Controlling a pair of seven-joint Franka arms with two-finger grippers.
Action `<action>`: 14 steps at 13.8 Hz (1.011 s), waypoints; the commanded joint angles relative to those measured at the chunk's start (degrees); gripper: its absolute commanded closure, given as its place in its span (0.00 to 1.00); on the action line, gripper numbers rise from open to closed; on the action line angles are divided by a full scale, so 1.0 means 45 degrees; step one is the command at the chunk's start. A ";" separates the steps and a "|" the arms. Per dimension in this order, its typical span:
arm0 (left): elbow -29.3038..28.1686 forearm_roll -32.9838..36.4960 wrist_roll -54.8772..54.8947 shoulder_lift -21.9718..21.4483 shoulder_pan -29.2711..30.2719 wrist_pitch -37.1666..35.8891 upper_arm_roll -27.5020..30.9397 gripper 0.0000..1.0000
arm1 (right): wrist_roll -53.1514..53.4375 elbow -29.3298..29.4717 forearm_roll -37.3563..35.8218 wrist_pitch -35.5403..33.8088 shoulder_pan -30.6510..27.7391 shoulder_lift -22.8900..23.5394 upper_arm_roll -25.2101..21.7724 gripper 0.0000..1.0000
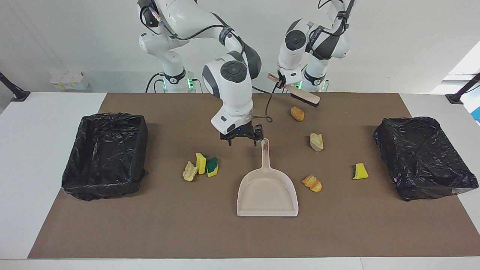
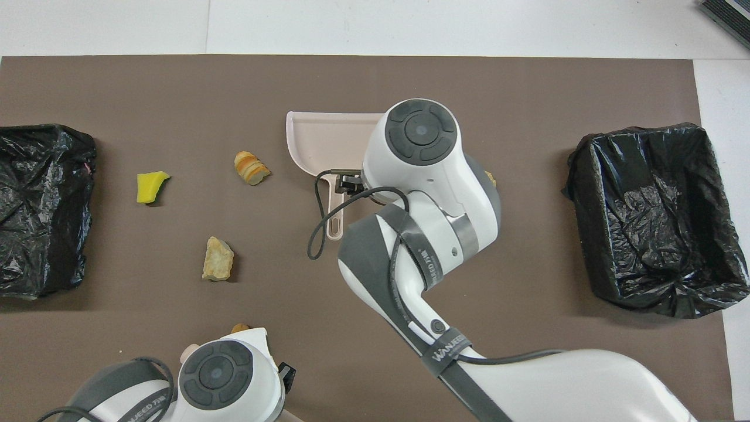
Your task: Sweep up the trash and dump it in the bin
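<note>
The beige dustpan (image 1: 267, 193) lies mid-table, its handle (image 1: 265, 148) pointing toward the robots; it also shows in the overhead view (image 2: 322, 138). My right gripper (image 1: 242, 142) is open and empty, high above the handle's end. My left gripper (image 1: 282, 83) is shut on the beige brush (image 1: 304, 99), held up over the table's robot edge by a tan chunk (image 1: 297, 113). Other trash: a pale chunk (image 1: 316, 142), orange bread (image 1: 312, 183), a yellow sponge (image 1: 360, 171), and a cluster of a pale piece (image 1: 190, 171), a yellow sponge (image 1: 201, 163) and a green-backed sponge (image 1: 212, 166).
Two black-lined bins stand on the brown mat, one at the right arm's end (image 1: 105, 155) and one at the left arm's end (image 1: 423, 161). In the overhead view the right arm (image 2: 428, 193) hides the sponge cluster.
</note>
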 commanded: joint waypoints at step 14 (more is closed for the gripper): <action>0.4114 -0.0909 0.2910 0.4713 0.5430 0.3114 -0.0079 1.00 | 0.1275 -0.0364 -0.0875 0.2009 0.1329 0.1410 -0.0040 0.33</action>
